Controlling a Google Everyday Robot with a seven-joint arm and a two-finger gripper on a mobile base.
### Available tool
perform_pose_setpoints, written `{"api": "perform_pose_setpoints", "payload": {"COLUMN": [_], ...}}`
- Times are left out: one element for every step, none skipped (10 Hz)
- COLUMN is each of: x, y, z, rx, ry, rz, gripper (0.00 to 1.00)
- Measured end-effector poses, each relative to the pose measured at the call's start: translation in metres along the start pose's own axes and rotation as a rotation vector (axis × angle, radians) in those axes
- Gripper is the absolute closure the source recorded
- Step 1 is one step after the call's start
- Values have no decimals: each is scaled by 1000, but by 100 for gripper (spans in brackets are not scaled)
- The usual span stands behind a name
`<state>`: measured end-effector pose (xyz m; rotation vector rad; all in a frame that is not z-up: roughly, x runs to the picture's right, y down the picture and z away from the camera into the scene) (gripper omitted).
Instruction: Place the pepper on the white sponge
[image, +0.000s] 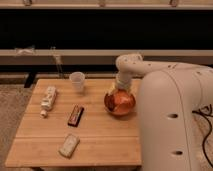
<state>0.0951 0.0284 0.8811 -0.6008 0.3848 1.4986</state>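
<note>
Gripper (119, 93) sits down inside an orange-brown bowl (120, 102) on the right side of the wooden table (95, 140) — its tip is lost against the bowl's interior. Pepper cannot be made out anywhere; the arm (165, 100) covers much of the bowl. White sponge (69, 145) lies near the table's front edge, well apart from the bowl. Between them rests a dark bar (75, 115); behind it stand a clear cup (77, 81) and a white bottle (48, 97), lying flat.
</note>
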Motion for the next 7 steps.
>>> {"api": "perform_pose_setpoints", "payload": {"x": [-2,-4,-3,-2,0,1,2], "y": [-2,-1,2,4,5,6,7], "z": [-11,-20,-34,-43,-53,-58,-57], "rx": [-3,-8,-12,-16,-17,-17,-16], "ry": [-17,-27,-34,-39,-40,-39,-34], "rz": [-8,-18,-41,-58,-68,-70,-72], "gripper": [20,20,20,20,20,20,20]}}
